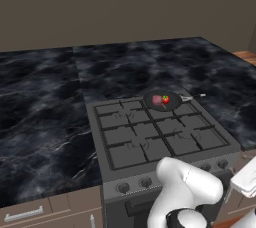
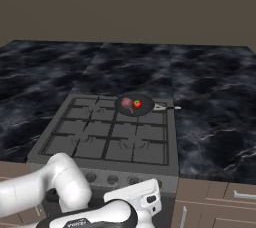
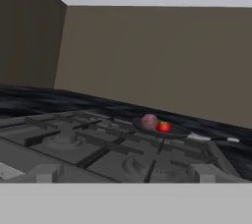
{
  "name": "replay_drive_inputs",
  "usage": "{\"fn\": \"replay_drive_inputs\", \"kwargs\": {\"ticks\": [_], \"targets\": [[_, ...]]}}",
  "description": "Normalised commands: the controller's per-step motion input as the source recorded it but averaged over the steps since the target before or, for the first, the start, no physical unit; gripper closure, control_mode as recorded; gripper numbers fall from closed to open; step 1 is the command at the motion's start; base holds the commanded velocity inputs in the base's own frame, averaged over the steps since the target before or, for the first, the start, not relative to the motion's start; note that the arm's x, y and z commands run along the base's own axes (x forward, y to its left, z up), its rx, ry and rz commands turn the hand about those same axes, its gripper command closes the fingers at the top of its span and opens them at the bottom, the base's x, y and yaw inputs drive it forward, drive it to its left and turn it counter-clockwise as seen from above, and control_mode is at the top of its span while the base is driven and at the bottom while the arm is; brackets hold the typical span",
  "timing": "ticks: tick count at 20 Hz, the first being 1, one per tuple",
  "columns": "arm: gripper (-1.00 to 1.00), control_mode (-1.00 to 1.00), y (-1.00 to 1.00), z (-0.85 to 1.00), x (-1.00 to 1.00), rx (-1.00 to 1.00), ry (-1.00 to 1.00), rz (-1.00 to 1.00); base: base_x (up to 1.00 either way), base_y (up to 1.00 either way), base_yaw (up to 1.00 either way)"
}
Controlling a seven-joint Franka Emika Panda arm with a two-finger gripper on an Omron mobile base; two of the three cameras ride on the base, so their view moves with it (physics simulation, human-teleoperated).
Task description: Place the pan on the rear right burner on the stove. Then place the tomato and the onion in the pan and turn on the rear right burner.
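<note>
Small round dark frying pan (image 1: 162,101) sits on rear right burner of dark grey gas stove (image 1: 150,137), silvery handle pointing right. Bright red tomato (image 1: 166,100) and dull pinkish onion (image 1: 157,100) lie inside it, touching. Gripper low at stove front, jaws spread wide, empty. Front knobs (image 1: 122,187) lie just beside and below it, pan far ahead. Knob turn remains, I judge.

1 pan (image 1: 162,101), 1 tomato (image 1: 166,100), 1 onion (image 1: 157,100), 1 stove (image 1: 150,139).

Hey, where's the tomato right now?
The tomato sits inside the pan on the rear right burner of the stove, touching or nearly touching the onion on its left in both base views.
</note>
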Motion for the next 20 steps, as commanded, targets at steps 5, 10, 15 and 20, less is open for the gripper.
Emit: {"fn": "replay_drive_inputs", "kwargs": {"ticks": [5,10,15,20], "targets": [[-1.00,-1.00,0.00,-0.12,0.00,0.00,0.04,0.00,0.00,0.00,0.00],[-1.00,-1.00,0.00,-0.05,0.00,0.00,0.04,0.00,0.00,0.00,0.00],[-1.00,-1.00,0.00,-0.08,0.00,0.00,0.01,0.00,0.00,0.00,0.00],[-1.00,-1.00,0.01,-0.17,0.04,0.00,0.01,0.00,0.00,0.00,0.00]]}}
